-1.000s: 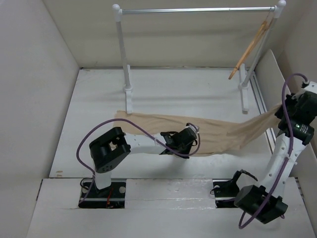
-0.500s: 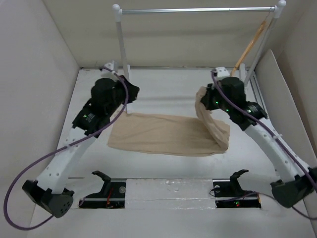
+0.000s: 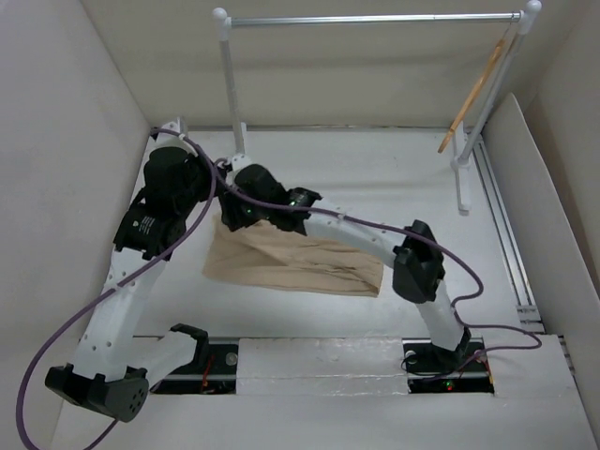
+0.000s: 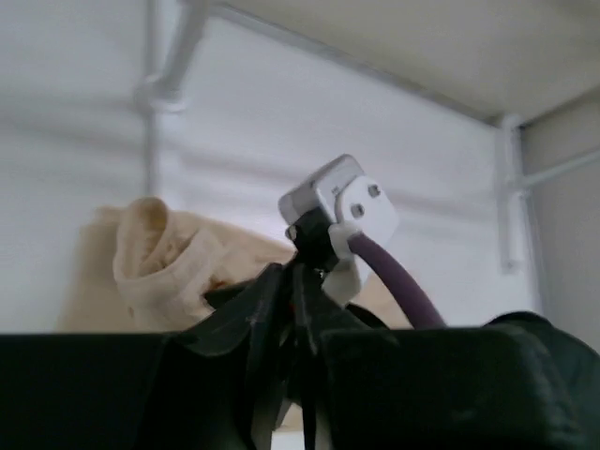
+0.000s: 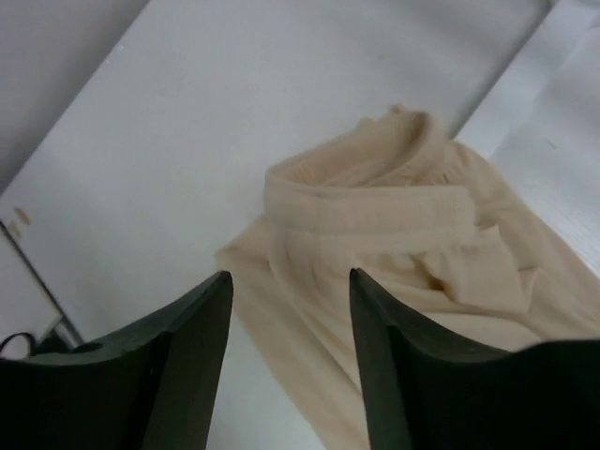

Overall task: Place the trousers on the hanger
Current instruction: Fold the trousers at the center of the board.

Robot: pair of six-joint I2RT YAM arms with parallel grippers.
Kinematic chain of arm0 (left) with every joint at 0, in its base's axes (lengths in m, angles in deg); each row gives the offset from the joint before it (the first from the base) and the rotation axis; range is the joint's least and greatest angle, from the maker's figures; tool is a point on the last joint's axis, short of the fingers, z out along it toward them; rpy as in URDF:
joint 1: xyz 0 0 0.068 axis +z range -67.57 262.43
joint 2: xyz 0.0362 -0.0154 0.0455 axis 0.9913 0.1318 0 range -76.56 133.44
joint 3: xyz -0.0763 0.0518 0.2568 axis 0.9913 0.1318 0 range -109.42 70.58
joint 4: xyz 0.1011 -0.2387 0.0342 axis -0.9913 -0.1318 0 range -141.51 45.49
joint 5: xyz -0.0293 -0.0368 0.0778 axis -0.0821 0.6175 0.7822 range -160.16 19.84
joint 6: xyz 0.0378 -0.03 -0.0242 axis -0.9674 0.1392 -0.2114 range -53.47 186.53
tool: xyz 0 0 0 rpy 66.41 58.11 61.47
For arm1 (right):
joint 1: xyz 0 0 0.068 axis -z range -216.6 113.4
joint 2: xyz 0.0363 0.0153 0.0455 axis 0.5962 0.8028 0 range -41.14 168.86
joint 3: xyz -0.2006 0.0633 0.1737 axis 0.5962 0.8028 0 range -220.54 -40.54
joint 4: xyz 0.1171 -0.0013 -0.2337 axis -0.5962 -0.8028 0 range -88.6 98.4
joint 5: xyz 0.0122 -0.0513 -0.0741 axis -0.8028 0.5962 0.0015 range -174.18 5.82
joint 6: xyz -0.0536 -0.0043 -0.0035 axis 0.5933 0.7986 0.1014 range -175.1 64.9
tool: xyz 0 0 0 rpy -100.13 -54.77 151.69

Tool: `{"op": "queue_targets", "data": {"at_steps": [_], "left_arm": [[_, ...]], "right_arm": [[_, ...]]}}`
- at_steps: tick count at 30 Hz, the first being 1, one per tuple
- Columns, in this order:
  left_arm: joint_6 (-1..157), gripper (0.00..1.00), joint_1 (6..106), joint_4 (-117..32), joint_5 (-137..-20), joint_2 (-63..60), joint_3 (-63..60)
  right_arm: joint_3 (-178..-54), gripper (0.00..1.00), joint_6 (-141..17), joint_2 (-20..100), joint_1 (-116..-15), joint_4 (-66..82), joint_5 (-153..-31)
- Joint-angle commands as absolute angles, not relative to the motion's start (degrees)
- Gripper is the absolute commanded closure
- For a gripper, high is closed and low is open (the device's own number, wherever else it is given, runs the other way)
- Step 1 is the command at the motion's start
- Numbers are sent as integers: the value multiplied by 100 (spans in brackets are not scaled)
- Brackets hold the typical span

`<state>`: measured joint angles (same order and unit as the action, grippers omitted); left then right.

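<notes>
While my right end effector (image 5: 291, 277) gapes wide over the soft beige trousers' (image 5: 394, 234) bunched waist, I risk pinching one layer only; left end effector (image 4: 289, 277) state: cannot tell.

Right gripper (image 5: 289, 281) spread, left gripper (image 4: 287, 281) pinched (seemingly)

The trousers (image 3: 309, 267) were thin, matt beige cloth with a ribbed waistband (image 5: 375, 211). The hanger (image 3: 473, 94) was smooth pale wood. The rail (image 3: 375, 19) was shiny silver metal. The counter (image 3: 375, 178) was matt white. The right tool (image 5: 291, 281) had matt black plastic fingers (image 5: 183, 356). A cable (image 4: 394, 277) had a smooth purple sheath.
</notes>
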<state>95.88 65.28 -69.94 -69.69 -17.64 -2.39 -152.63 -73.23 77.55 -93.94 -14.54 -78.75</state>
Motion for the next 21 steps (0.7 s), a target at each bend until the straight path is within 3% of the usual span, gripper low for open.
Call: {"op": "queue_targets", "data": {"at_steps": [1,2,3,9,12,13,15,16,18,19,21], "left_arm": [[9484,90,6564,-7280,-5629,-2022,-694],[9440,90,6564,-7377,-5532,-2031,-720],[9439,88,6564,-7430,-5392,-2031,-668],[9562,68,6564,-7413,-5091,-2171,497],[9842,64,6616,-7308,-5512,-2031,1489],[9931,64,6617,-7212,-5801,-1961,1773],[10256,64,6617,-6887,-5996,-1899,2431],[10344,64,6617,-6721,-6136,-1864,2635],[10520,62,6670,-6307,-6199,-1750,2995],[10564,56,6783,-6210,-6173,-1523,3041],[10599,54,6941,-6069,-6286,-1058,3041]], "right_arm": [[-15743,39,-7375,8120,-9698,-1453,-8550],[-15683,24,-7321,8059,-9768,-1471,-8454],[-15430,18,-7243,7850,-9769,-1497,-8305],[-13453,15,-7189,6242,-9374,-1270,-8339],[-12204,35,-7172,5222,-9188,-1268,-8374],[-11914,54,-7171,5002,-9110,-1295,-8374],[-11193,79,-7171,4431,-9048,-1548,-8454],[-10982,97,-7102,4272,-9048,-1637,-8453],[-10367,99,-6979,3806,-8986,-1795,-8234],[-10173,97,-6961,3657,-8934,-1849,-8225],[-9665,85,-6952,3236,-8794,-1937,-8303]]}}
